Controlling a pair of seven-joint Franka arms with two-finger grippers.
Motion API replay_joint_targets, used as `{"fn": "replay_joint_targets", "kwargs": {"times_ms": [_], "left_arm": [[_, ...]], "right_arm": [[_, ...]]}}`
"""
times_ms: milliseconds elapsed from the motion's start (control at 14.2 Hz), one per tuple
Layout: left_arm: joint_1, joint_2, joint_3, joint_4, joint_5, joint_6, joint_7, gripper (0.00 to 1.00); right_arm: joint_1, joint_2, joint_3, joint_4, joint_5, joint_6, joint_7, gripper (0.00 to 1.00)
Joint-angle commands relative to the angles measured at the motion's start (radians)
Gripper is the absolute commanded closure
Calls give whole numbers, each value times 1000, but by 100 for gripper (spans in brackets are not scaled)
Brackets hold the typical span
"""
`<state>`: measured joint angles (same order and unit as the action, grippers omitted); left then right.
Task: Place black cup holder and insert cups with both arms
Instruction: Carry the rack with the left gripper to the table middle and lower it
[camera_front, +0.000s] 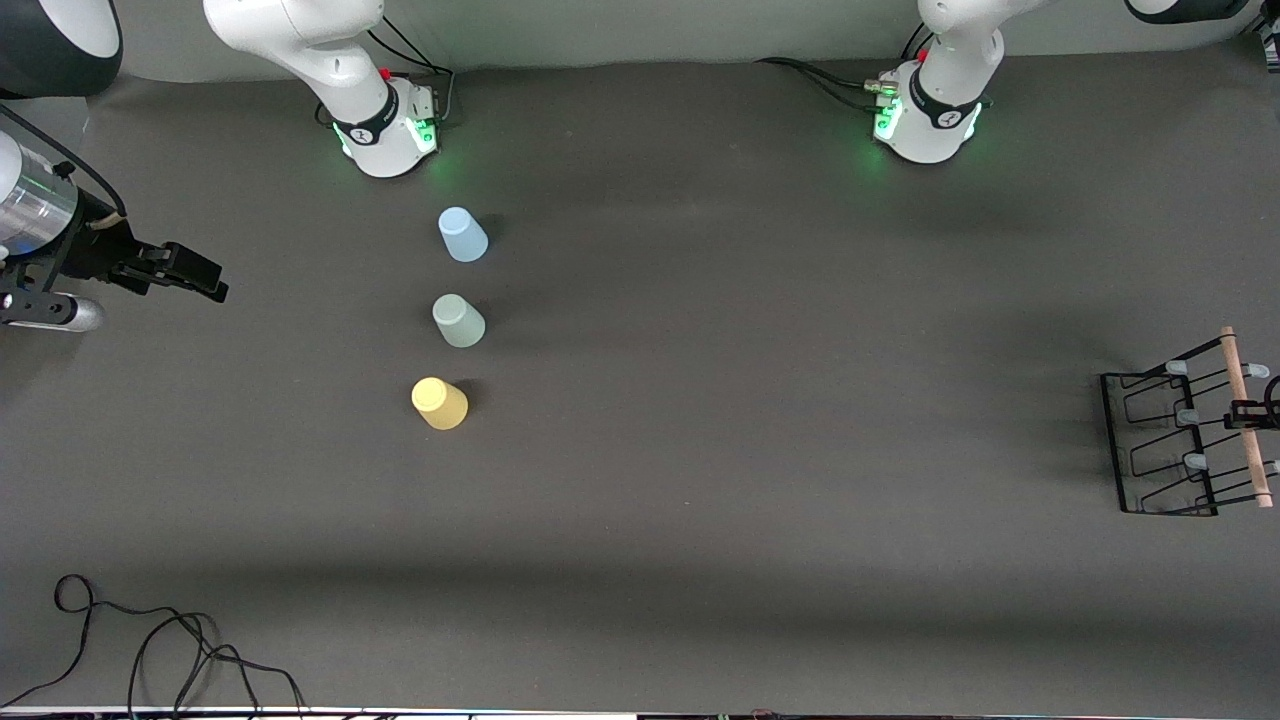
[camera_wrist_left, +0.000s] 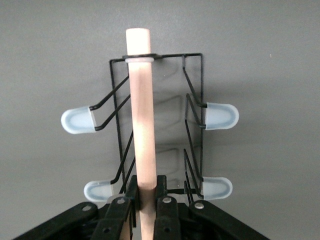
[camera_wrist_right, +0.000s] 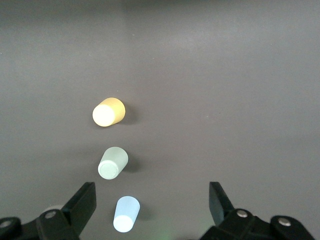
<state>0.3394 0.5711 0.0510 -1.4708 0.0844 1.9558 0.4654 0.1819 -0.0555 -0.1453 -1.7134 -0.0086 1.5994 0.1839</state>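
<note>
In the front view, the black cup holder (camera_front: 1165, 445) stands on the dark surface (camera_front: 760, 420) at the left arm's end, and I use it as the landmark. Its wooden rod handle (camera_front: 1245, 415) runs along the top of it. The left tool (camera_front: 1252, 415) sits at this handle, mostly cut by the edge of the picture, so its grip is hard to read from here. The three cups stand upside down in a row, well apart from the holder, toward the right arm's end: the light blue cup (camera_front: 462, 235) is the farthest from the camera, the grey-green cup (camera_front: 458, 321) is in the middle, and the yellow cup (camera_front: 439, 403) is the nearest. The right tool (camera_front: 185, 272) hangs over the surface at the right arm's end, well apart from the holder, and this arm waits.

In the left wrist view, the fingers (camera_wrist_left: 161, 192) of the left tool are closed on the wooden handle, one on each side. Four pale blue peg tips (camera_wrist_left: 222, 116) show around the rod.

In the right wrist view, the right tool (camera_wrist_right: 152, 205) is wide open and empty above the three cups
</note>
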Motion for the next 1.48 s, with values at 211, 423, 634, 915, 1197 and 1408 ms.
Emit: {"fn": "replay_joint_targets", "kwargs": {"times_ms": [211, 423, 634, 915, 1197, 1408], "left_arm": [[-42, -103, -66, 67, 5, -132, -57, 100], [-147, -164, -69, 41, 14, -263, -204, 100], [-271, -235, -71, -9, 5, -296, -342, 100], [-443, -237, -72, -32, -27, -273, -584, 100], [-632, -211, -72, -31, -118, -229, -814, 100], [-791, -166, -72, -29, -129, -170, -974, 100]], "right_arm": [[1, -18, 1, -6, -8, -9, 9, 0], [1, -18, 1, -6, -8, -9, 9, 0], [-1, -18, 1, -6, -8, -9, 9, 0], [-1, -18, 1, -6, -8, -9, 9, 0], [-1, -17, 1, -6, -8, -9, 9, 0], [-2, -18, 1, -6, -8, -9, 9, 0]]}}
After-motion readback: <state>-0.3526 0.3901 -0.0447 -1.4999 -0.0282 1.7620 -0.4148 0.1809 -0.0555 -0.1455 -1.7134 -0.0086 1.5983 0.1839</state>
